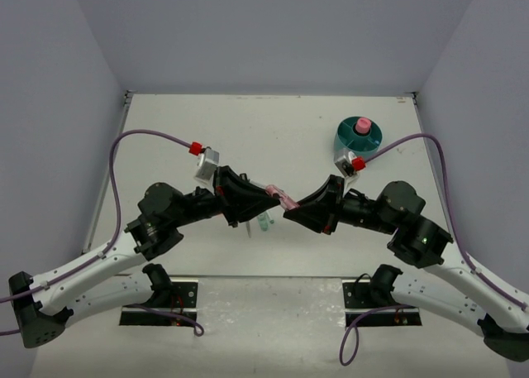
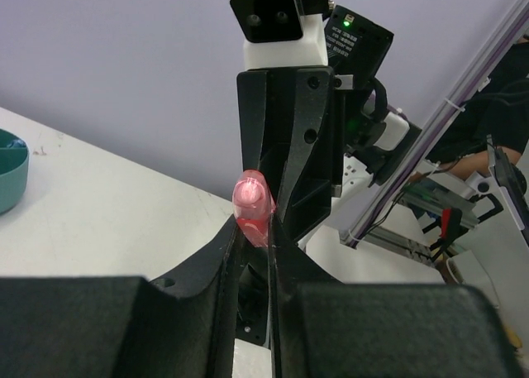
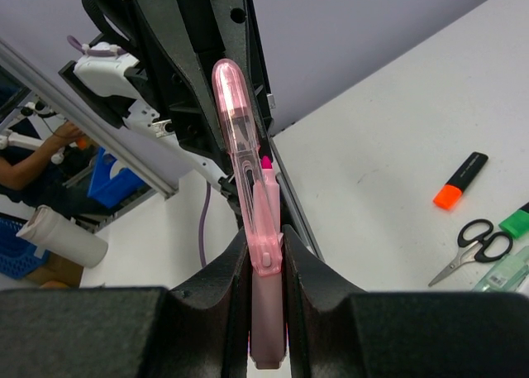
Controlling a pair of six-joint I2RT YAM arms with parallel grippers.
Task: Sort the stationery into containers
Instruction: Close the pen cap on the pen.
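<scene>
You have no text, label, brand or number to read in any of the three views. The translucent pink plastic highlighter [image 3: 256, 221] shows its clear cap and body close up in the right wrist view, but no print on it is legible. The black-bodied orange-capped highlighter [image 3: 460, 180] lying on the white table [image 3: 397, 130] is too small for any marking to be made out. So is the round teal plastic organizer [image 1: 342, 135] in the top view.
</scene>
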